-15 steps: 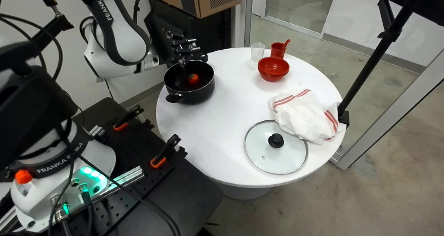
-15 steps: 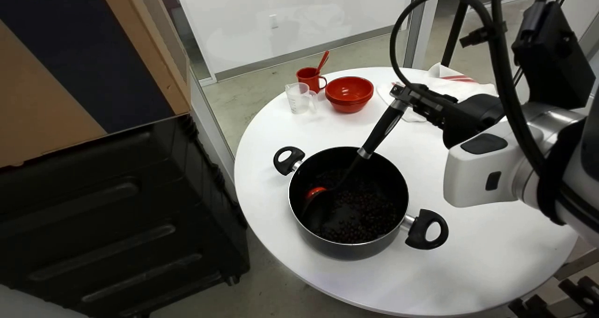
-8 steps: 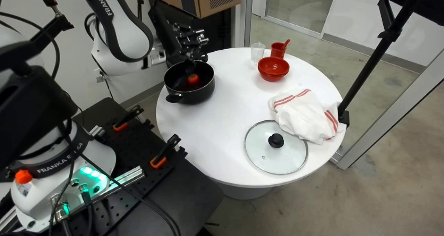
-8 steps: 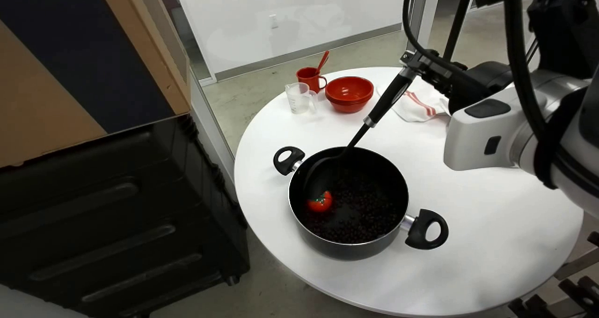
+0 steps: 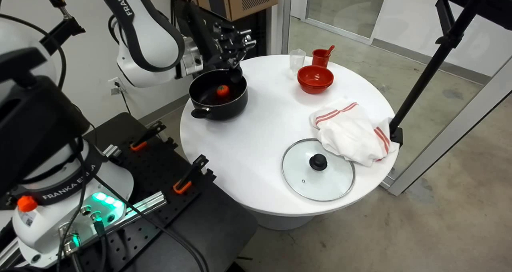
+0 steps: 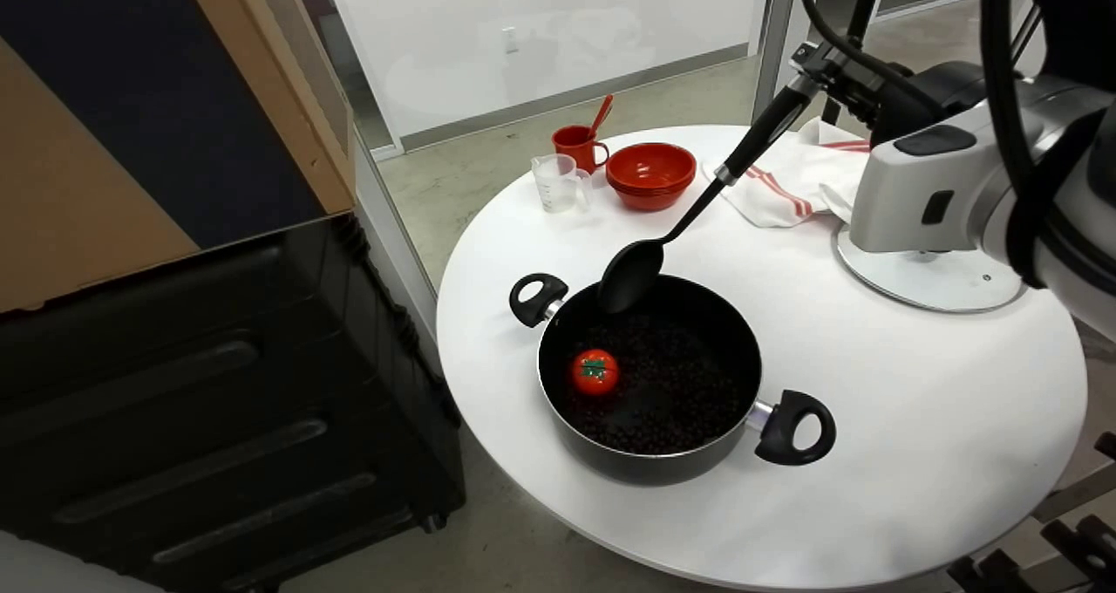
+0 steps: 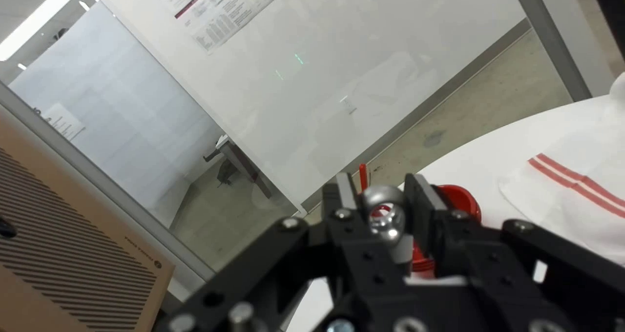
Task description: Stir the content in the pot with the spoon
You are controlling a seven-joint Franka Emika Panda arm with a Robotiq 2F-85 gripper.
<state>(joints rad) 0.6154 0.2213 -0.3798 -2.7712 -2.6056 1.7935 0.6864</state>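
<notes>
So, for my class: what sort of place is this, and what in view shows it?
Probably a robotics lab or office test space: a robot arm's base stands on a black perforated board, the floor looks like plain concrete, and a printed poster shows in the wrist view.

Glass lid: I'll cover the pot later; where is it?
In an exterior view, the lid lies lower right on the table, partly under the towel.
</notes>
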